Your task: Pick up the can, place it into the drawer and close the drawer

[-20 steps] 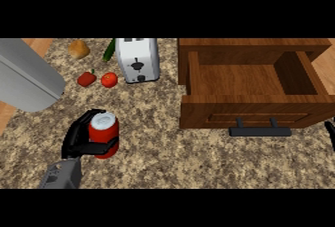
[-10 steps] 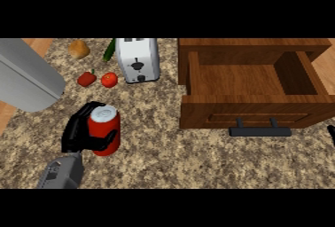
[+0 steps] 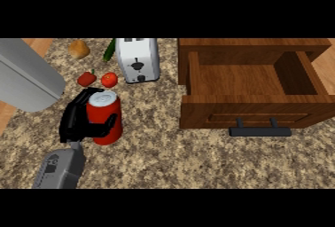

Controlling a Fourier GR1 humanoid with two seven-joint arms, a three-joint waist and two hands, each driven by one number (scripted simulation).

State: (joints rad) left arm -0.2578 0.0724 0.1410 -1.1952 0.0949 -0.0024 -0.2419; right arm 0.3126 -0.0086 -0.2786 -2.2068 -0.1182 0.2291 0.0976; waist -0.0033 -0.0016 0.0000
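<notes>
The left grey forearm [image 3: 61,167] rises from the lower edge, its black robot hand [image 3: 82,119] curled round a red cylindrical can [image 3: 107,119], thumb across its front.

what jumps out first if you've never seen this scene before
The red can at centre-left, with the black left hand curled round it. Next, the open wooden drawer at the right, with its dark handle facing the near edge. A white toaster stands at the back between them.
</notes>
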